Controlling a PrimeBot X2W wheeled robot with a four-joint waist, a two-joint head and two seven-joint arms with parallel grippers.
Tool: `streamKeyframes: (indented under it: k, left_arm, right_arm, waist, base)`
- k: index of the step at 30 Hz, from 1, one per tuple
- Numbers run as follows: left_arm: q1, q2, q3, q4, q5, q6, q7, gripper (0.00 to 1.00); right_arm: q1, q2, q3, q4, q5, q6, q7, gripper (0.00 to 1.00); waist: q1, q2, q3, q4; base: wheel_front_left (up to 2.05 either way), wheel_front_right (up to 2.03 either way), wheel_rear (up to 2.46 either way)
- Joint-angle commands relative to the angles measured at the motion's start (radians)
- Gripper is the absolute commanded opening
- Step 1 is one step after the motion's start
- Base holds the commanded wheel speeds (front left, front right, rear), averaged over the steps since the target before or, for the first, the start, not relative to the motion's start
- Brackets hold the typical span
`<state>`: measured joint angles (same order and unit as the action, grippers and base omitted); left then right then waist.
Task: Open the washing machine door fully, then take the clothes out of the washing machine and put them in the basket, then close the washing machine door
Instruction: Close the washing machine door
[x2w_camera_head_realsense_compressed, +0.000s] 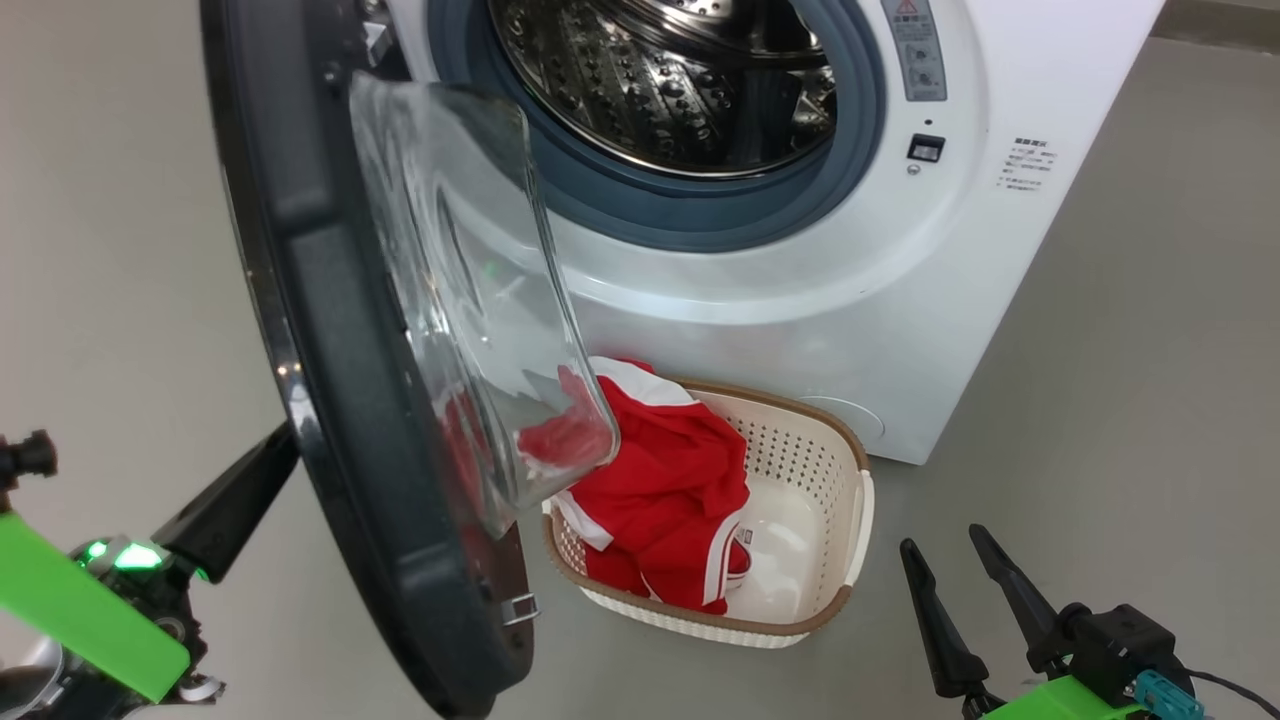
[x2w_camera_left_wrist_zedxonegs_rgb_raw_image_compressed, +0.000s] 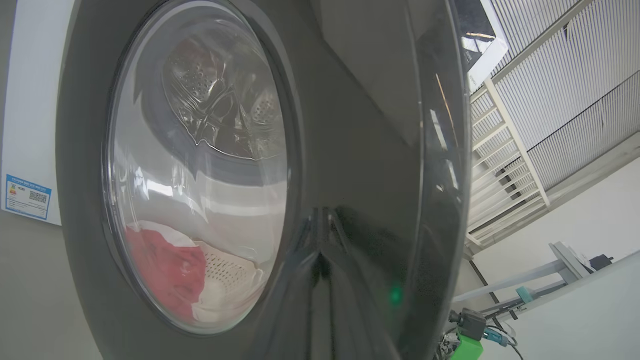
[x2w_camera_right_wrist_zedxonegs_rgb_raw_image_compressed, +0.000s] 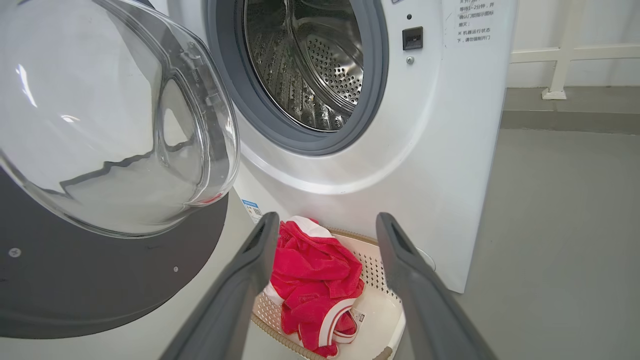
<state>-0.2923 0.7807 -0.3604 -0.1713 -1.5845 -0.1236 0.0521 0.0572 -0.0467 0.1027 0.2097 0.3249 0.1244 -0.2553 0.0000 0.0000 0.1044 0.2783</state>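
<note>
door (x2w_camera_head_realsense_compressed: 330, 330) stands open | lower edge beside basket (x2w_camera_head_realsense_compressed: 790, 450) | floor (x2w_camera_head_realsense_compressed: 1100, 450) rightward

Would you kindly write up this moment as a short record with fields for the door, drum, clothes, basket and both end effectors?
washing machine door: stands open, glass bowl facing the washing machine
drum: bare steel in the part visible
clothes: red, piled in the basket
basket: on the floor before the machine
left end effector: shut, tips at the door's outer face
right end effector: open, holding nothing, right of the basket
</note>
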Motion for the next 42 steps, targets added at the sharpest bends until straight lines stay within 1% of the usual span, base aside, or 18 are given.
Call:
streamKeyframes:
  k: [1, 4, 9, 16, 17, 21, 23, 33, 42]
  left_arm:
    - [-0.069, 0.038, 0.040, -0.038, 0.001, -0.007, 0.009, 0.00]
    - [-0.089, 0.026, 0.021, -0.040, 0.021, -0.007, 0.019, 0.00]
    - [-0.144, -0.015, -0.029, -0.039, 0.058, -0.007, 0.005, 0.00]
    - [-0.228, -0.062, -0.138, 0.029, 0.144, -0.007, -0.068, 0.00]
    - [-0.228, -0.062, -0.138, 0.029, 0.144, -0.007, -0.068, 0.00]
    - [-0.283, -0.094, -0.207, 0.081, 0.171, -0.007, -0.121, 0.00]
    - [-0.313, -0.110, -0.237, 0.102, 0.178, -0.007, -0.149, 0.00]
    - [-0.442, -0.145, -0.366, 0.173, 0.188, -0.007, -0.246, 0.00]
    - [-0.558, -0.195, -0.436, 0.275, 0.196, -0.007, -0.295, 0.00]
  right_arm:
    - [-0.043, -0.004, 0.021, -0.022, 0.011, 0.006, -0.006, 1.00]
    - [-0.047, -0.004, 0.021, -0.023, 0.012, 0.006, -0.006, 1.00]
    - [-0.053, -0.004, 0.017, -0.025, 0.018, 0.006, -0.006, 1.00]
    - [-0.065, -0.004, 0.015, -0.027, 0.020, 0.006, -0.006, 1.00]
    - [-0.065, -0.004, 0.015, -0.027, 0.020, 0.006, -0.006, 1.00]
    - [-0.070, -0.004, 0.014, -0.030, 0.021, 0.006, -0.006, 1.00]
    - [-0.071, -0.004, 0.013, -0.031, 0.022, 0.006, -0.006, 1.00]
    - [-0.086, -0.004, 0.011, -0.037, 0.027, 0.006, -0.006, 1.00]
    - [-0.107, -0.004, 0.010, -0.045, 0.033, 0.006, -0.006, 1.00]
  waist:
    - [0.0000, 0.0000, 0.008, -0.012]
    - [0.0000, 0.0000, 0.014, -0.020]
    - [0.0000, 0.0000, 0.022, -0.030]
    - [0.0000, 0.0000, 0.030, -0.043]
    - [0.0000, 0.0000, 0.030, -0.043]
    - [0.0000, 0.0000, 0.039, -0.052]
    - [0.0000, 0.0000, 0.043, -0.058]
    - [0.0000, 0.0000, 0.069, -0.098]
    - [0.0000, 0.0000, 0.108, -0.149]
  base:
    - [0.00, 0.00, 0.00]
    - [0.00, 0.00, 0.00]
    - [0.00, 0.00, 0.00]
    - [0.00, 0.00, 0.00]
    - [0.00, 0.00, 0.00]
    - [0.00, 0.00, 0.00]
    - [0.00, 0.00, 0.00]
    - [0.00, 0.00, 0.00]
    - [0.00, 0.00, 0.00]
